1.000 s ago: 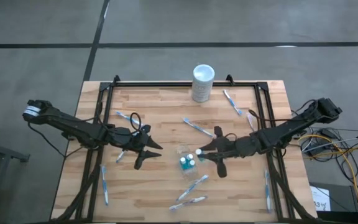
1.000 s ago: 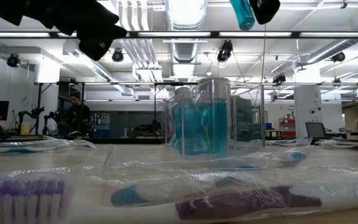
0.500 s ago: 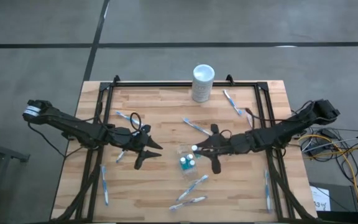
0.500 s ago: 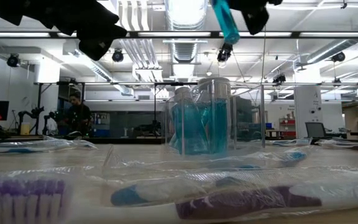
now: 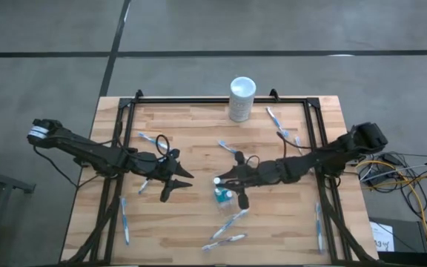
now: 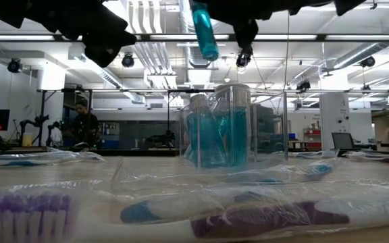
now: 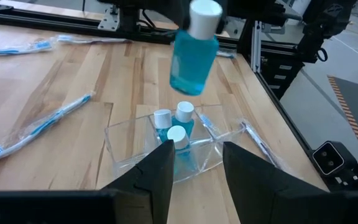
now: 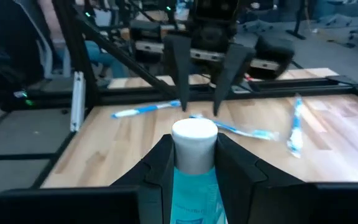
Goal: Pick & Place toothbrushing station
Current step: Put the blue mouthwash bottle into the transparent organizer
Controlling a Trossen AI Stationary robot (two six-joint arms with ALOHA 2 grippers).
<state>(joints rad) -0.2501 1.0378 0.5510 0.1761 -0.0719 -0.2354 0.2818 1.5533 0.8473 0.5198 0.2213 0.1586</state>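
The right gripper (image 8: 194, 163) clamps a teal tube (image 7: 194, 48) above the clear cup (image 7: 166, 149) — placing step. Next it needs lowering in. The left gripper (image 5: 178, 182) waits, jaws apart — empty.

Light: bright, even, from ceiling strip lights (image 6: 201, 36) overhead.
Shadows: faint and soft on the table (image 5: 199, 133).
Blur: nearest wrapped toothbrushes (image 6: 235, 216) out of focus.

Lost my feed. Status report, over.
Right claw shut on teal tube, above clear cup holding three tubes. Left claw open, waiting beside. Path clear.
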